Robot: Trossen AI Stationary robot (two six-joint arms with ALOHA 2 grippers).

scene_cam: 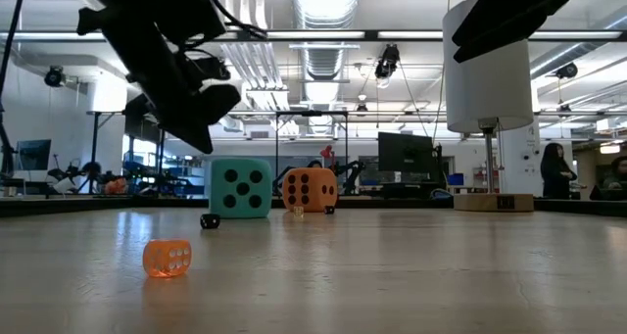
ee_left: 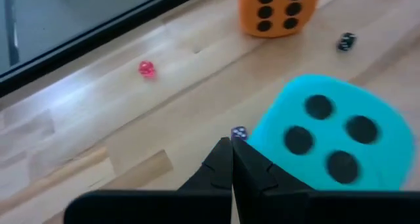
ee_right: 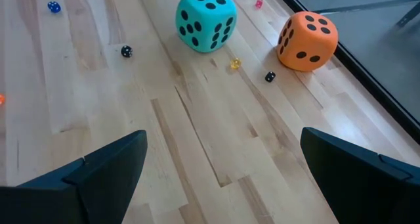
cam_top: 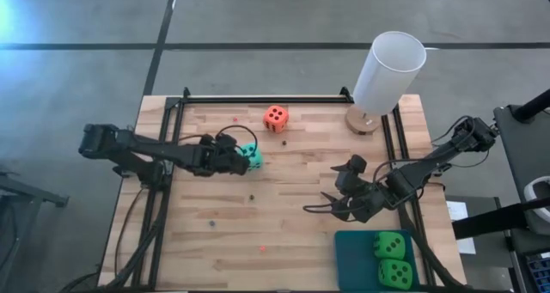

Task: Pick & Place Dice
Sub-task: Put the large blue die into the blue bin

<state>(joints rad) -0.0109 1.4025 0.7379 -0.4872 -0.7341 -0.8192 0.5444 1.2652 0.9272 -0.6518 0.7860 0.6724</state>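
Note:
The turquoise die (cam_top: 252, 156) (ee_left: 328, 138) sits on the wooden table, left of centre. My left gripper (cam_top: 241, 161) (ee_left: 231, 159) is shut, low over the table, near that die's left side. The orange-red die (cam_top: 276, 117) (ee_right: 307, 41) rests near the far edge. Two bright green dice (cam_top: 393, 259) lie on a dark teal tray (cam_top: 354, 263) at the near right corner. My right gripper (cam_top: 320, 194) (ee_right: 223, 184) hangs open over bare wood behind the tray, near its left end, holding nothing. My left gripper has its shut fingers (ee_left: 223, 168) slanting down, their tips higher than the turquoise die's top and near its left side (ee_left: 257, 142), coming from the table's left. They do not touch it. The die rests flat on the table.
A tall white cylinder (cam_top: 388, 71) stands on a round wooden base at the far right. Several tiny dice are scattered on the wood, among them an orange one (scene_cam: 167, 258) and a black one (ee_right: 126, 51). Black rails (cam_top: 258, 98) frame the table.

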